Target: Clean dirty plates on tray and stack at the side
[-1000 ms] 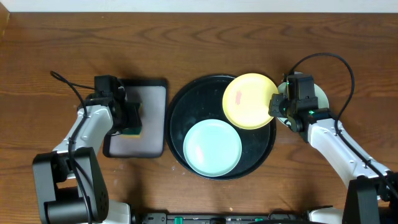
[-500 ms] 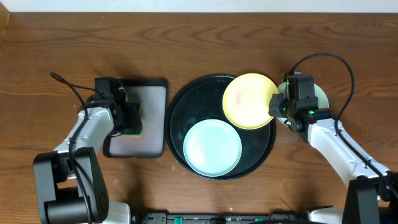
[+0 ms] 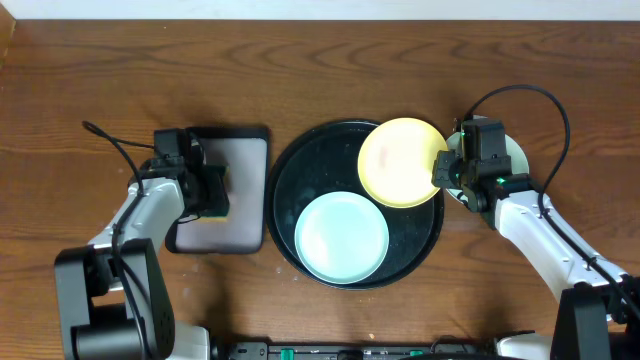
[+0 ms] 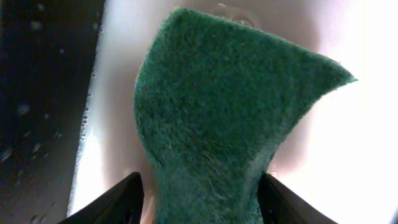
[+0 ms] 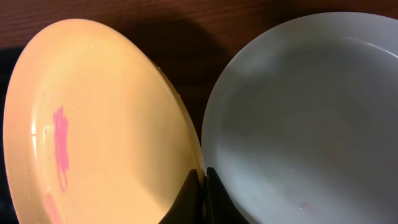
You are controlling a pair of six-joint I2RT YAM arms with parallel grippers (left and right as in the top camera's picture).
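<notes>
Pink-smeared yellow plate (image 3: pixel 398 162) looks light, stiff, probably slick; best taken at the rim, where right gripper (image 3: pixel 443 172) pinches it; left gripper (image 3: pixel 212 190) clasps soft sponge (image 4: pixel 230 124).

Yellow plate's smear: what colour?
Pink; the smear on the yellow plate shows best in right wrist view.

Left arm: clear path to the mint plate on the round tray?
Probably yes. The mint plate lies mostly bare in the round tray, with nothing between it and the left end effector, which holds a green sponge.
</notes>
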